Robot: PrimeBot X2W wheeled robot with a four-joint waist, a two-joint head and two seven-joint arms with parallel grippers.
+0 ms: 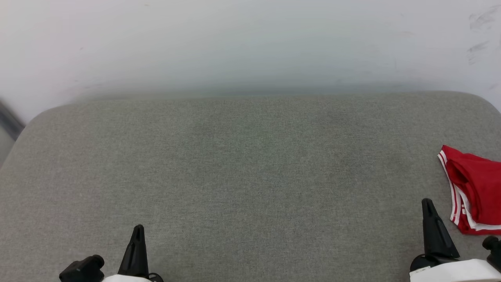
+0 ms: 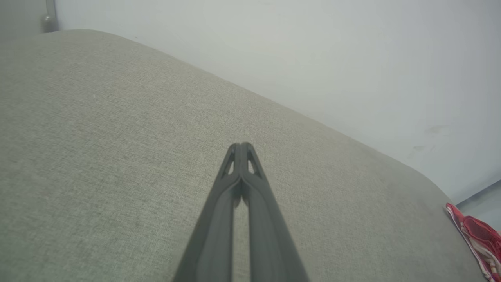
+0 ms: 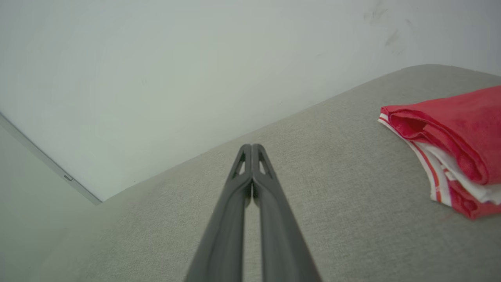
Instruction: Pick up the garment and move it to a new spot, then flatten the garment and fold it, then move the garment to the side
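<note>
The shirt (image 1: 475,188) lies folded at the right edge of the grey counter (image 1: 242,168), near the right gripper (image 3: 251,147). This one and the left gripper (image 2: 242,145) both have their jaws pressed together, holding nothing. To lift the shirt well, I think the right jaws must open first and then take all layers together.

The grey fabric-covered worktop (image 1: 250,176) is a wide, padded slab of finely woven cloth with rounded far corners on the left and right. Its surface lies smooth and flat across the left and middle. Directly on it, at the right side and towards the near half, rests a folded red jersey-style shirt (image 1: 479,184). The shirt is stacked in layers, red cloth on top and white beneath, with red-and-white striped trim along its left edge.
</note>
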